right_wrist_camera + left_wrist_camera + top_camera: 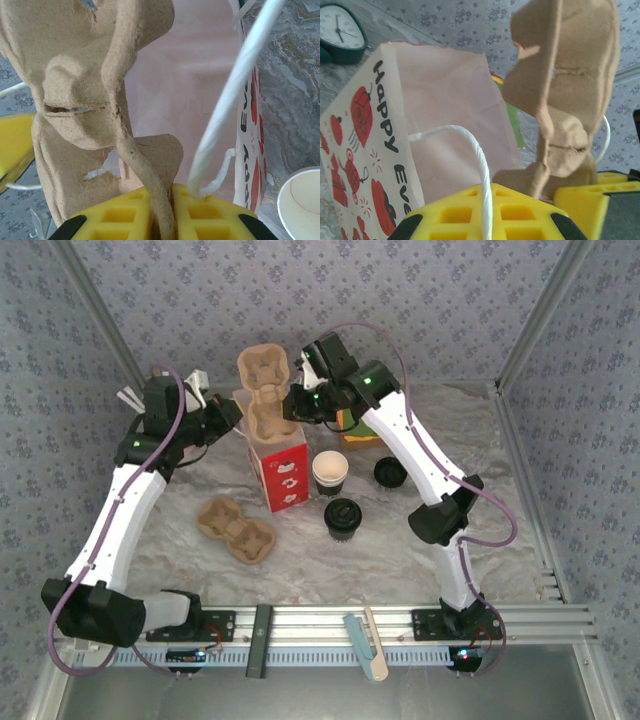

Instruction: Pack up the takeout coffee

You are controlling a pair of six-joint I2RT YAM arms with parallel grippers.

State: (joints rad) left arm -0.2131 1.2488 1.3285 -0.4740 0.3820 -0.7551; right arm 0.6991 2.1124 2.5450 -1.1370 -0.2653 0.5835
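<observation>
Two takeout coffee cups stand on the table right of the bag: an open one (330, 472) (301, 204) with a white inside, and one with a black lid (343, 517). A red and white paper bag (283, 475) (375, 150) stands upright and open. My right gripper (296, 406) (162, 212) is shut on the edge of a brown cardboard cup carrier (265, 390) (85, 100), which it holds upright over the bag's mouth. My left gripper (228, 418) (487, 212) is shut on the bag's white cord handle (470, 145) at the bag's left rim.
A second cardboard carrier (237, 530) lies flat left of the bag. A dark green clock sits right of the open cup. A green and orange object (356, 432) lies behind the right arm.
</observation>
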